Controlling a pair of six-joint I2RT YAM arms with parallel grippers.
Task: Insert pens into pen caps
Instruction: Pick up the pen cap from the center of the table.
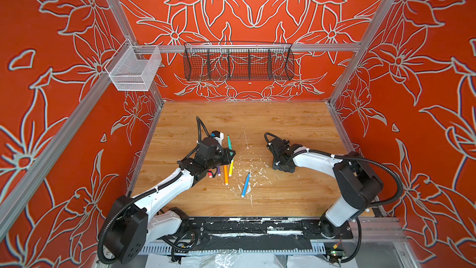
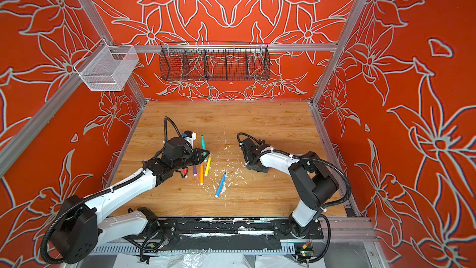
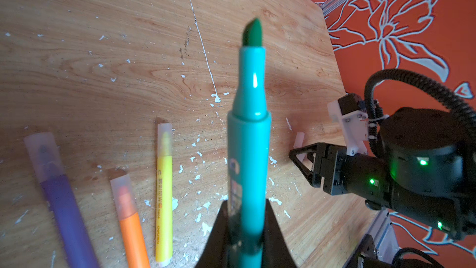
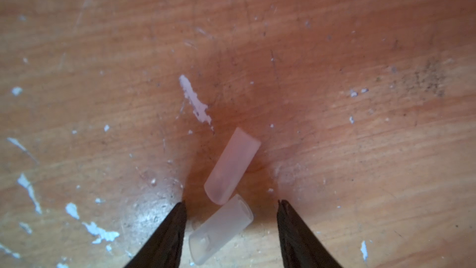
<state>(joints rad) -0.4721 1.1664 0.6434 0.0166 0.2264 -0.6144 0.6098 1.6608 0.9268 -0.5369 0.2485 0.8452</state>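
Right pincer low, astride pen cap

Both top views: bright, even light, edges bowed. Right wrist view: soft focus, shadow around 2 pen caps. Left wrist view: green pen blurred.

It was a robot lab cell. Metal frame, printed walls, left arm and right arm showed that.
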